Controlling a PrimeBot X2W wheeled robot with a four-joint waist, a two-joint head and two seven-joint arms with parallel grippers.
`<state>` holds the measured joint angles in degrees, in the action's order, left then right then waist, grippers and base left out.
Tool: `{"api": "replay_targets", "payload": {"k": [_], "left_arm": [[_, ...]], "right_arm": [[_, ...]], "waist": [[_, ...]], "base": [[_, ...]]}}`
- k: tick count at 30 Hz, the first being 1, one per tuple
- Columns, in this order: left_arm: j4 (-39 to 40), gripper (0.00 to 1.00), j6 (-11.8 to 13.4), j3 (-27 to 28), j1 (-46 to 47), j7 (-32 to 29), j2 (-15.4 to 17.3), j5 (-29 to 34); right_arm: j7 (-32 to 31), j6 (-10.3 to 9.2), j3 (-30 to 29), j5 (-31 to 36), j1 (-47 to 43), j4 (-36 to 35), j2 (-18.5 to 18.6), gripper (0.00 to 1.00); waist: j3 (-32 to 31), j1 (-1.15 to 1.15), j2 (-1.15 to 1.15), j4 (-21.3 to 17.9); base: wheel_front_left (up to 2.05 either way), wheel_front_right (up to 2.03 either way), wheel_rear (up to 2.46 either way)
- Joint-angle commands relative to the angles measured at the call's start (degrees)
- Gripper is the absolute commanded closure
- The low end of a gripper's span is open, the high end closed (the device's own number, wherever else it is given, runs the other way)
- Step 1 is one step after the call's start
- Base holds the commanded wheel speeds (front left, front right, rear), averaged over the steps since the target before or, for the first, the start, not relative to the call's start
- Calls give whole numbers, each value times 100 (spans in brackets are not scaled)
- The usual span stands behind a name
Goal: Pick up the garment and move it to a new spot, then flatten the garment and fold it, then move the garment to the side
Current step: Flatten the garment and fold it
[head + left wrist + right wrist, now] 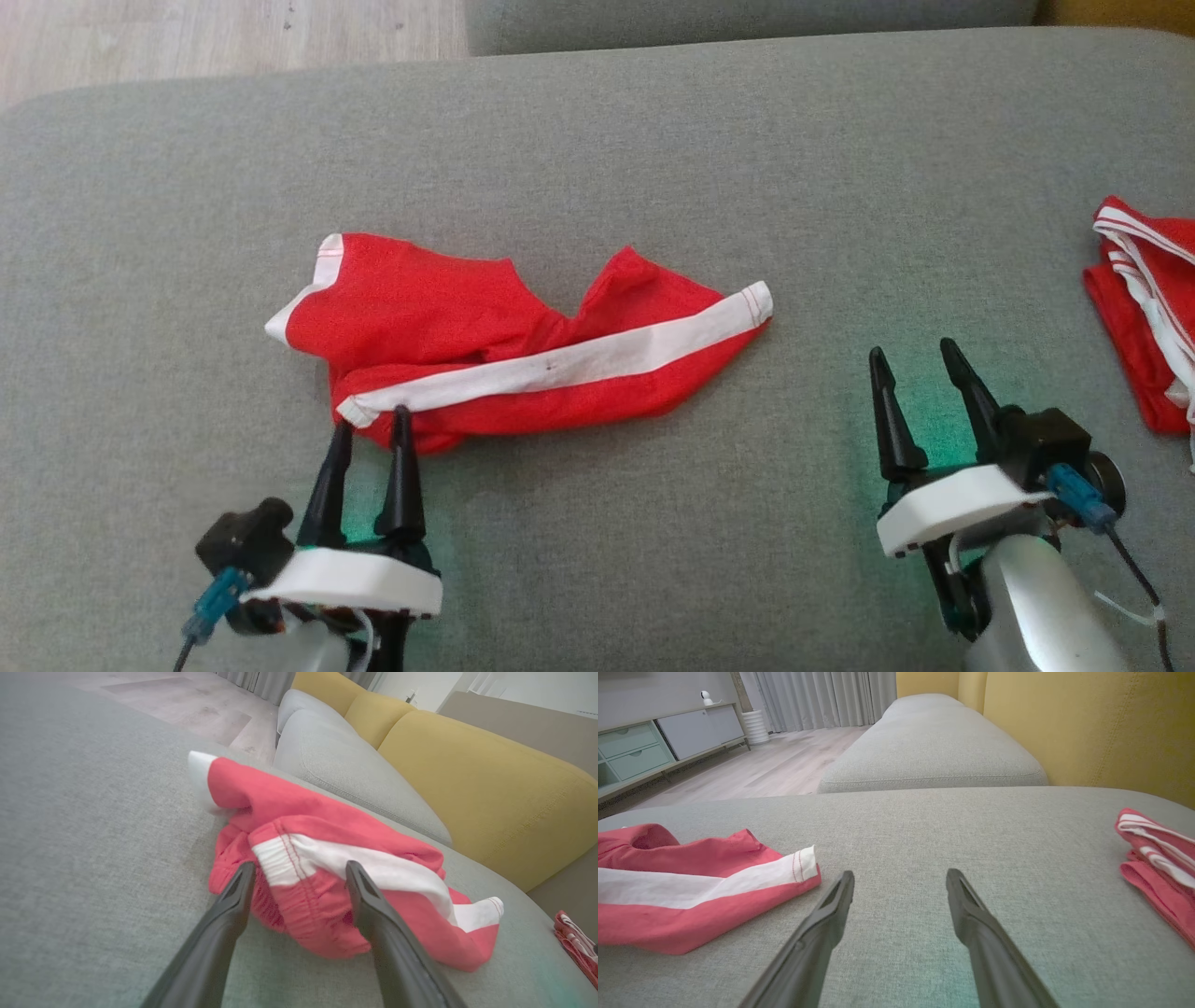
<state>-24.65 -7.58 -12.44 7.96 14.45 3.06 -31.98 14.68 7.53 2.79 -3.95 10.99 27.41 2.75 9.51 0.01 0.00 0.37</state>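
Note:
A red garment (485, 345) with a white side stripe lies crumpled on the grey cushion (597, 168), left of centre. It also shows as the red garment (336, 868) and at the left as the garment (691, 891). My left gripper (372, 425) is open, its fingertips at the garment's near left end, straddling the waistband edge in the left wrist view (299, 870). My right gripper (915, 359) is open over bare cushion, right of the garment's leg end; nothing lies between its fingers (900, 877).
A second red and white folded garment (1148, 308) lies at the cushion's right edge, also seen as the folded garment (1157, 863). Yellow sofa backs (467, 765) and another grey cushion (924, 742) stand beyond. Wooden floor (187, 37) lies past the far left edge.

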Motion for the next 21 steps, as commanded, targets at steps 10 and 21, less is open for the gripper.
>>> {"api": "replay_targets", "payload": {"k": [10,21], "left_arm": [[255,0,9,-34,240,55,137,-122],[525,0,9,-349,264,55,335,-427]], "right_arm": [[32,-4,186,-4,219,-151,13,0],[32,-4,388,-130,261,-87,13,0]], "waist": [[32,-1,0,25],[56,-1,0,57]], "base": [[0,0,0],[0,0,0]]}}
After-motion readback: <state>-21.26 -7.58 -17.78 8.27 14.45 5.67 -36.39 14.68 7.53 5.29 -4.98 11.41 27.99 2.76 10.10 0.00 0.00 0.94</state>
